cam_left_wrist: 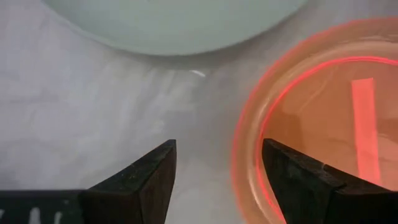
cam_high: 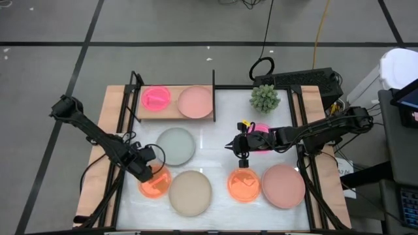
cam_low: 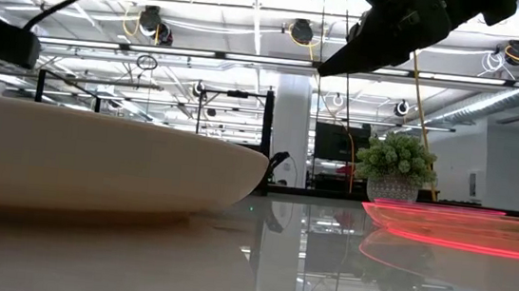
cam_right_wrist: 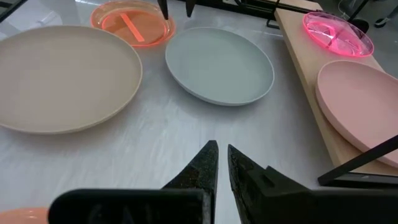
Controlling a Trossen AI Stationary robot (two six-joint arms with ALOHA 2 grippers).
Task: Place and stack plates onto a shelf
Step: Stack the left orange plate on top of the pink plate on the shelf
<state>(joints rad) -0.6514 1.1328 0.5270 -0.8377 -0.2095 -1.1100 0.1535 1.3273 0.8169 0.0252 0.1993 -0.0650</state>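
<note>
A: So, where is the left gripper (cam_high: 151, 171) right now?

B: Low over the near-left part of the white tabletop (cam_high: 215, 140), fingers spread apart and empty. In its wrist view one finger (cam_left_wrist: 297, 180) sits over the rim of the small translucent orange plate (cam_left_wrist: 323, 124), the other (cam_left_wrist: 148, 177) over bare table just outside it. So the rim lies between the two fingers, which I judge is what the next closing turns on.

A: And what is around it?

B: The grey-green plate (cam_high: 176, 145) lies just beyond it, toward the far side, and the beige plate (cam_high: 190, 192) just to its right, touching or nearly touching the orange one.

A: The right gripper (cam_high: 243, 156)?

B: Fingers together, holding nothing, hanging over the middle of the table. A second orange plate (cam_high: 244, 184) lies just near of it, the large pale pink plate (cam_high: 283, 185) to the right of that, and a small neon pink plate (cam_high: 261, 128) is partly hidden under the arm.

A: The shelf (cam_high: 174, 111)?

B: Far left, with a neon pink plate (cam_high: 156, 98) and a pale pink plate (cam_high: 195, 101) side by side on its board. It lies straight beyond the left gripper, so the left arm is the nearer one for that carry. A spiky green plant (cam_high: 265, 97) stands to the shelf's right.
</note>
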